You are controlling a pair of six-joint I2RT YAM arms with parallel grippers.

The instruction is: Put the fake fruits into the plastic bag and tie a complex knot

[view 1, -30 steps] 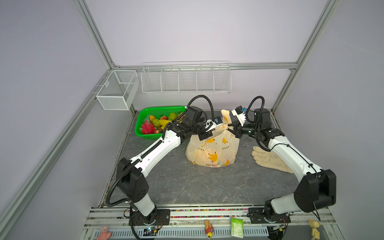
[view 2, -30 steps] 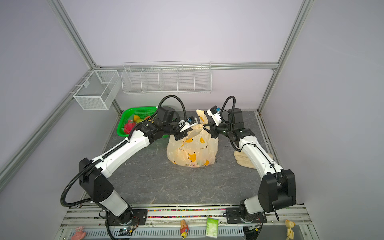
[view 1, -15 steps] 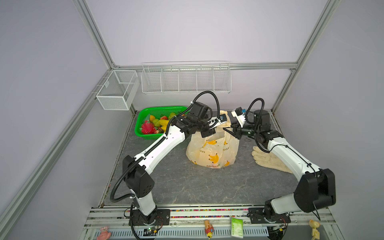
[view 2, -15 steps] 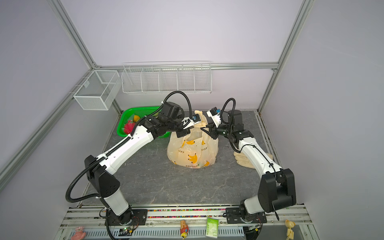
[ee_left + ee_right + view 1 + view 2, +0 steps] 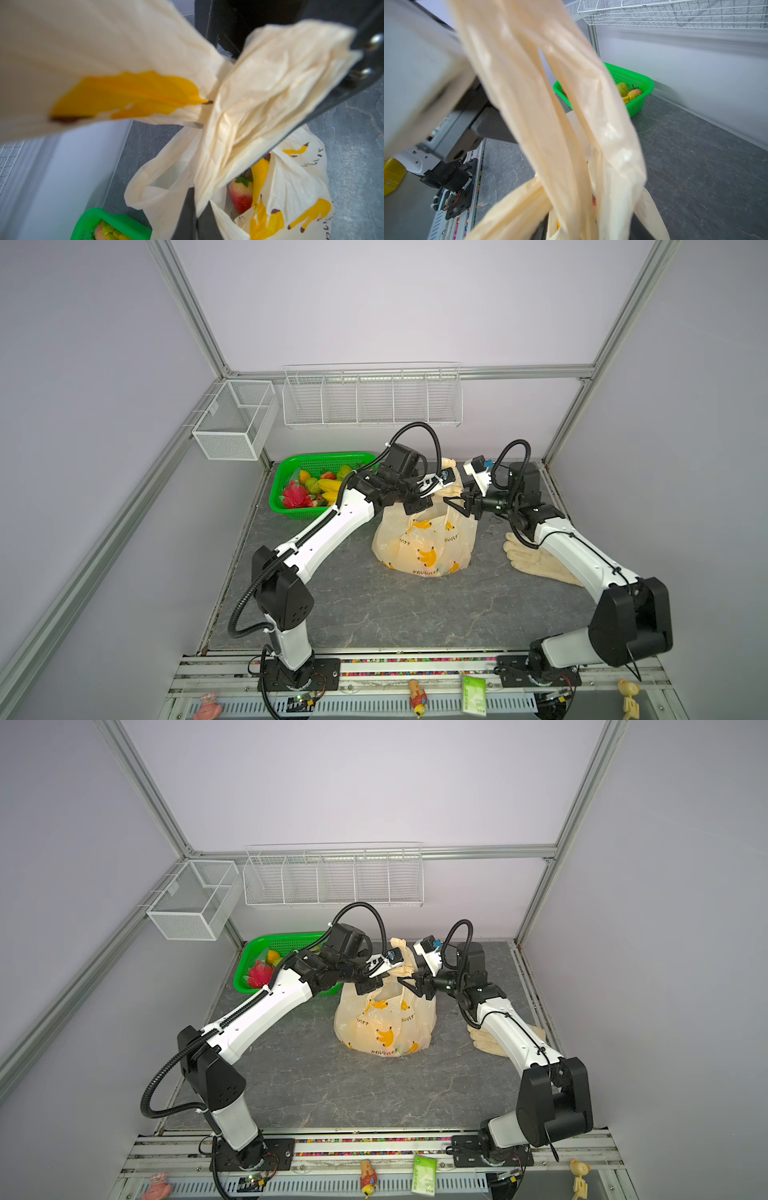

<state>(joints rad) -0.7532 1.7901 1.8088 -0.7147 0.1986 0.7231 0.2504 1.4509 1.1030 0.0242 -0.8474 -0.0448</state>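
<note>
Left gripper (image 5: pixel 417 506) pinched shut on a handle (image 5: pixel 259 93) of the plastic bag (image 5: pixel 424 543), mid-table. Right gripper (image 5: pixel 459 506), bag's two o'clock: jaws parted, apparently empty. Hold left handle taut; re-pinch loose handle low. Fake fruits (image 5: pixel 309 489): some in basket (image 5: pixel 291 512), ten o'clock.

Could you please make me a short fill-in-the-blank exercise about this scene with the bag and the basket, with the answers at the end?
1. The plastic bag is printed with yellow ____.
2. Some fake fruits lie in a ____ basket.
3. The left hand is shut on the bag's ____.
4. A cream ____ lies on the table under the right arm.

Missing words: bananas; green; handle; glove.
</note>
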